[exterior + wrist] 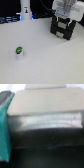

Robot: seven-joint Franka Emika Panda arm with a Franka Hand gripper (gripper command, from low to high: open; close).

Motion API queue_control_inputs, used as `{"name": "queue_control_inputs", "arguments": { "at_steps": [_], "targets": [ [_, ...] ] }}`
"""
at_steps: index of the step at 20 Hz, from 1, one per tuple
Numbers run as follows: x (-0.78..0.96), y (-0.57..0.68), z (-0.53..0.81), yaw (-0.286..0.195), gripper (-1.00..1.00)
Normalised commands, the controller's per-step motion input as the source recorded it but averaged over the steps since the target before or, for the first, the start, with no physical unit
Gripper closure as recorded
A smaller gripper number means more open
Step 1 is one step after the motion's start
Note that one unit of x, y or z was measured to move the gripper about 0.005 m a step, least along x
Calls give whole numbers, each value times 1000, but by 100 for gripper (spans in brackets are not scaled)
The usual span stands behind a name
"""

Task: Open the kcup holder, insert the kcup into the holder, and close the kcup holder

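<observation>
The kcup (19, 51), a tiny white pod with a green top, stands alone on the white table toward the exterior view's left. The kcup holder (62, 28), a black boxy unit, stands at the back on the exterior view's right. My gripper (65, 15) is right above and against the holder's top, far from the kcup. In the wrist view a pale front panel (45, 104) of the holder fills the frame, with a dark band below it. One teal fingertip (5, 131) shows at the picture's edge and the other is out of frame. The holder is between the fingers.
A tall white bottle-shaped thing (25, 10) with a black mark stands at the back, toward the exterior view's left of the holder. Dark equipment lines the table's back edge (7, 20). The white table (45, 62) stretches between the kcup and the holder.
</observation>
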Motion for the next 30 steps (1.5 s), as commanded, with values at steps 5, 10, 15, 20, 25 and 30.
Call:
{"name": "queue_control_inputs", "arguments": {
  "at_steps": [5, 10, 15, 20, 25, 30],
  "targets": [
    [893, -262, 112, -130, 100],
    [901, -255, 83, -122, 100],
    [903, -263, 90, -116, 100],
    [897, -285, 77, -109, 100],
    [873, -310, 46, -93, 100],
    [849, -323, 37, -84, 100]
  ]
}}
